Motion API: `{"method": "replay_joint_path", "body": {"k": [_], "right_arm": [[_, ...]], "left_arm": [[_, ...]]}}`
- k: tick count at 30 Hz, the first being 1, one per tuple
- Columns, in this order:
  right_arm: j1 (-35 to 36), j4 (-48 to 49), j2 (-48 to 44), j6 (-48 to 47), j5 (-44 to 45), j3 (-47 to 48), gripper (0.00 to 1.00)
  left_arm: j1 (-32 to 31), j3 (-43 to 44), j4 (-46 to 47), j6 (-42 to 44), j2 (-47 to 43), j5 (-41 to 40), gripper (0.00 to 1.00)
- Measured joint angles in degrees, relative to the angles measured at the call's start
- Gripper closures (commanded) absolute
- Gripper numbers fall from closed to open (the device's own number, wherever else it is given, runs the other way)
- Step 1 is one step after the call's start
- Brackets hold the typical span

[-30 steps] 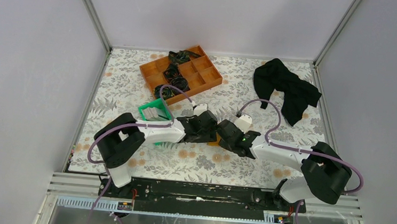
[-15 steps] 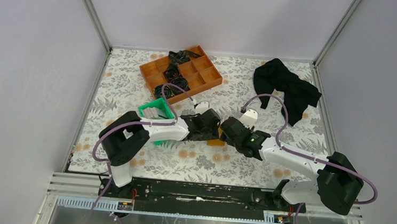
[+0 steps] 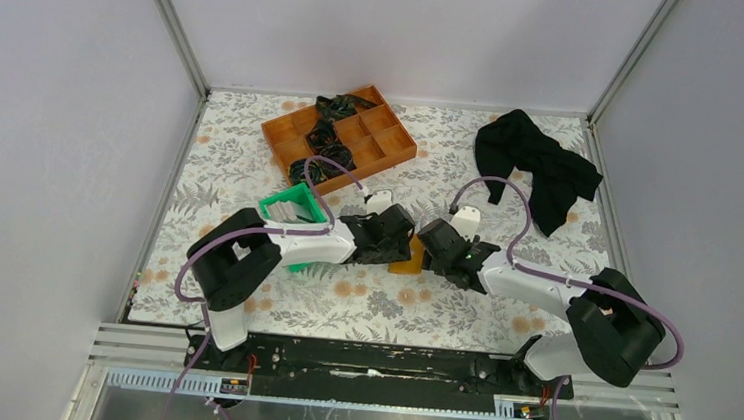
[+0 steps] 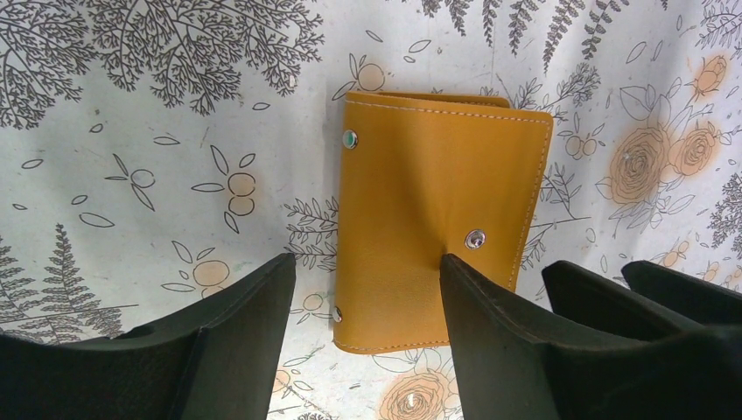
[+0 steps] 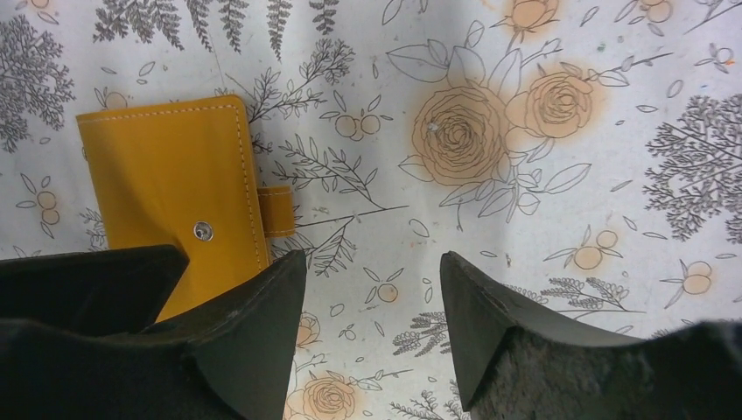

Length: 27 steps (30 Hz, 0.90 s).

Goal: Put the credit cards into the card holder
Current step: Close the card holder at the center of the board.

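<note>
The card holder (image 4: 437,210) lies flat near the middle of the floral tablecloth (image 3: 390,312), orange outer face up, with metal studs showing and its snap tab sticking out on one edge. The left gripper (image 4: 366,271) hangs over it with jaws apart: one finger is above the cloth just beside the holder's edge, the other is over the holder near a stud. The right gripper (image 5: 369,262) is just beside it at 3 o'clock, jaws wide apart over bare cloth and clamping nothing. In the top view, a green bin (image 3: 283,206) stands at 9 o'clock of the holder. An orange compartment tray (image 3: 390,143) holding dark tangled items (image 3: 332,152) is at 11 o'clock. A black cloth (image 3: 537,168) lies at 2 o'clock.
</note>
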Motion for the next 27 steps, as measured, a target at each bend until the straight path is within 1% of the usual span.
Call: {"method": "replay_joint_path", "body": {"k": [11,18,27], "right_arm": [[0.00,6.16,2.27,-4.20,-3.26,-1.66,0.35],[-0.02,8.79,3.37,-4.83,-4.13,-2.60,0.35],[-0.63,14.58,3.89,-5.11,-3.78,-3.96,0.35]], "left_arm": [[0.00,0.17,-0.39,0.02,0.13,-0.35,0.31],[0.00,0.42,-0.76,0.07,0.28,-0.39,0.32],[0.00,1.51,-2.25,0.87,1.07,-0.39,0.33]]}}
